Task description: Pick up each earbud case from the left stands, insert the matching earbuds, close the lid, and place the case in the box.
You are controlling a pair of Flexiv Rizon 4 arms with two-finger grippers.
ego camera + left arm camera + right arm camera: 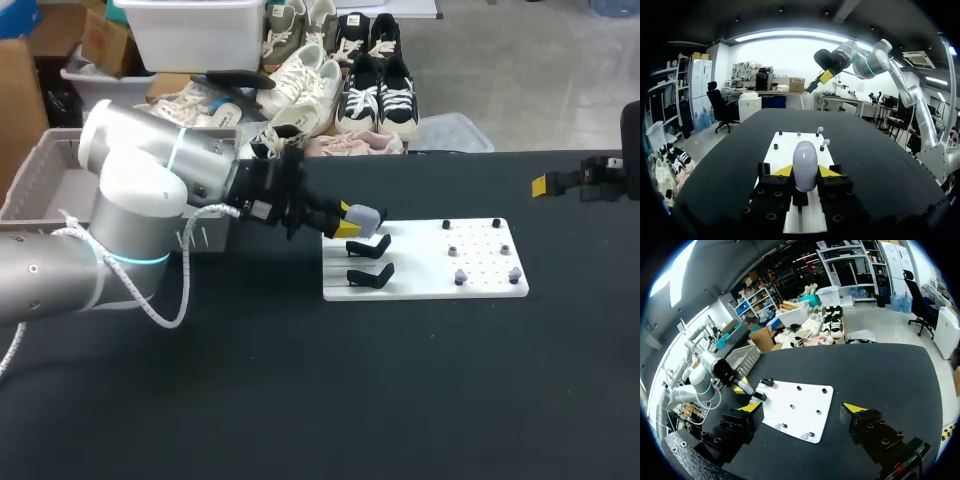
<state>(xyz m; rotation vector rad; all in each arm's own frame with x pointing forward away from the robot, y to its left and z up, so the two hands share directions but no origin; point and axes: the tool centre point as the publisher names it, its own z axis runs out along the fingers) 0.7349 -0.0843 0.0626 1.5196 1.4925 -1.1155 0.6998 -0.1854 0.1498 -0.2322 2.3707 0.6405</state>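
Note:
A pale lavender earbud case (369,217) (805,157) sits between the yellow tips of my left gripper (357,221) (805,173), which is shut on it from both sides, right over the white board's left edge. Two black stands (369,246) (370,275) below it hold nothing. Small earbuds (459,276) (825,143) sit on pegs on the board's right half. My right gripper (556,184) (801,410) hangs open, well off to the right of the board, with nothing between its fingers. From the right wrist view the held case (745,387) shows beyond the board.
The white board (420,285) (785,145) (800,407) lies mid-table on the black cloth. A grey slatted box (40,180) (742,357) stands at the table's far left, behind my left arm.

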